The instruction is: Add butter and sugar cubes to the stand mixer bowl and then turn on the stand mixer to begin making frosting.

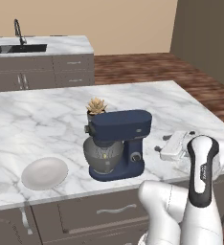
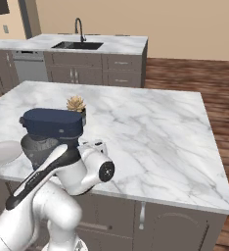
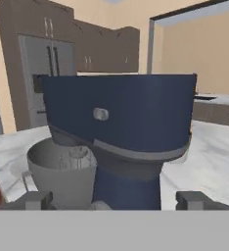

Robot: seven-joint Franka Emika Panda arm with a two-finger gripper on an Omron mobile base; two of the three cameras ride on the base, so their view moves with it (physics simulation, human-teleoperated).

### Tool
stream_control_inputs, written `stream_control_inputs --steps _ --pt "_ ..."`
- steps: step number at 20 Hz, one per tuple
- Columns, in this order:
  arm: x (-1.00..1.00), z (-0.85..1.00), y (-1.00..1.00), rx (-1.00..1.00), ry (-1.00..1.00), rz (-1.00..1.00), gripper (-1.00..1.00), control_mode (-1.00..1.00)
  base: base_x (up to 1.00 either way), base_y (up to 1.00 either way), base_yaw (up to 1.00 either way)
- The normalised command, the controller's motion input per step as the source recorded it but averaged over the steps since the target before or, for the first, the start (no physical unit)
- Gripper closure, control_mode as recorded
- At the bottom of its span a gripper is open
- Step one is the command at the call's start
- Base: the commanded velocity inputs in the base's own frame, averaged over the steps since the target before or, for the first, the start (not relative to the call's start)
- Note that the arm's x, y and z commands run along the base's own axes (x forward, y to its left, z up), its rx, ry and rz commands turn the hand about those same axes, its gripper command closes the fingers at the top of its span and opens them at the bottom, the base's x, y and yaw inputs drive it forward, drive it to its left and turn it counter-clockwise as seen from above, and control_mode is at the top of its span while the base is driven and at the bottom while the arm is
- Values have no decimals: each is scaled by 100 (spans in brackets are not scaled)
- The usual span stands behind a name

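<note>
Hand view: tool (image 3: 114, 200) spread wide, empty, level with the stand mixer (image 1: 117, 143) on the counter (image 1: 47, 119). Grey bowl (image 1: 103, 157) sits under its head. Next: approach the small side knob (image 1: 136, 156) squarely, slowly, avoiding the whisk.

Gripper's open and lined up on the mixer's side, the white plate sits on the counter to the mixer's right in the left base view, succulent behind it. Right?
Not quite: in the left base view the white plate lies to the left of the stand mixer, not its right. The rest holds: the gripper is open facing the mixer, and the succulent stands behind it.
</note>
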Motion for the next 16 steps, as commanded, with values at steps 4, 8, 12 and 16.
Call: stream_control_inputs --steps 4,8,12,16 --pt "0 -37 100 0 14 -44 -100 -100 0 0 0" --pt "4 -72 100 -4 12 -50 -100 -100 0 0 0" --pt "4 -95 100 -8 10 -51 -100 -100 0 0 0" --pt "14 -100 94 -8 2 -41 -100 -100 0 0 0"
